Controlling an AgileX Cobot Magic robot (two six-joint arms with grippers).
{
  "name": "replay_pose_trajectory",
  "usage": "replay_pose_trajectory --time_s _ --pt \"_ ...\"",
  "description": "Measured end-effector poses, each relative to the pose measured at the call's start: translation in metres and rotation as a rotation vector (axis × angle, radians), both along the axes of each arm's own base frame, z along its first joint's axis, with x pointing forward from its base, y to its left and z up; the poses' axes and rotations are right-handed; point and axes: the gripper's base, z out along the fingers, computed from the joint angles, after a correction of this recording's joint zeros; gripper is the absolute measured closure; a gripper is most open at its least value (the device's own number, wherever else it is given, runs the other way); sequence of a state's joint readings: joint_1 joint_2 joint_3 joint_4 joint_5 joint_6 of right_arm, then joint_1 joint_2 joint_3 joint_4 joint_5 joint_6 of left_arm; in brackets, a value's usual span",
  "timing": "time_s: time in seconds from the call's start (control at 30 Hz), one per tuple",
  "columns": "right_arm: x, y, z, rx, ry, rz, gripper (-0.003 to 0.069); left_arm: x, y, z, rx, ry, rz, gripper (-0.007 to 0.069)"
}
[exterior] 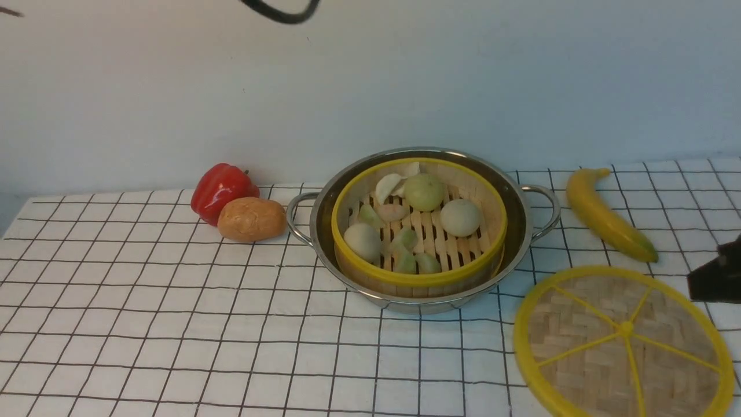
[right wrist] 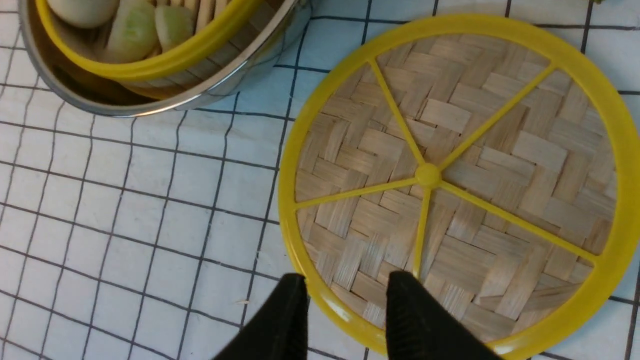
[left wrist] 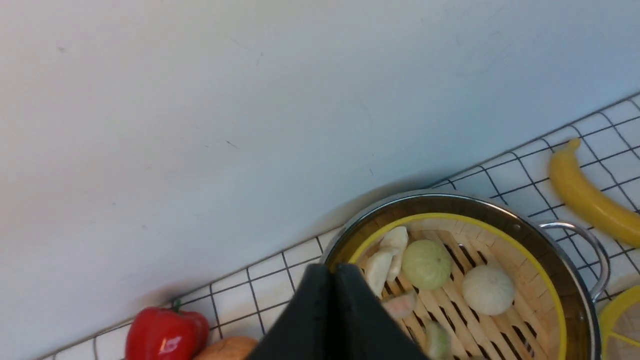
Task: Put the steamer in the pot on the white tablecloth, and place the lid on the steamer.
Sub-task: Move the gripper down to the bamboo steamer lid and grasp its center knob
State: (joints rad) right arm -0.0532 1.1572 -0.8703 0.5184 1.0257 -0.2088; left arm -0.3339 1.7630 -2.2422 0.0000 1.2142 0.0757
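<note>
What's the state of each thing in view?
Steamer: in pot, uncovered.
Pot: on cloth, holding steamer.
Lid: flat on cloth, off steamer.
Left pincer: shut, empty.
Right pincer: open, high above lid.

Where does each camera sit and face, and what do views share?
Front view: between the arms, facing forward across the white tablecloth to the wall; right gripper shows.
Left wrist view: on the left arm, facing wall and pot; shut left gripper shows.
Right wrist view: looking down on the lid; open right gripper is high above it.
All share the steamer.
</note>
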Motion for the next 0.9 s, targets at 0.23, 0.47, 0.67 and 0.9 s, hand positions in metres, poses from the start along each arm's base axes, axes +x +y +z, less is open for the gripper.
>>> replay_pose_trajectory --time_s 0.23,0.47,0.67,0.9 --pt "0.019 0.006 -0.011 -0.028 -0.004 0.026 0.0416 -0.087 0.031 0.011 0.032 0.006 -0.014 0.0648" --pt "0.049 0.049 0.002 -0.192 0.001 0.178 0.0416 -0.184 0.064 -0.020 0.067 0.025 -0.044 0.0648" --pt "0.069 0.056 -0.014 -0.405 0.115 0.128 0.0416 -0.255 0.087 -0.050 -0.025 -0.224 -0.045 0.0648" --pt "0.082 0.058 -0.033 -0.418 0.142 0.119 0.0416 -0.296 0.102 -0.092 -0.089 -0.415 -0.038 0.0648"
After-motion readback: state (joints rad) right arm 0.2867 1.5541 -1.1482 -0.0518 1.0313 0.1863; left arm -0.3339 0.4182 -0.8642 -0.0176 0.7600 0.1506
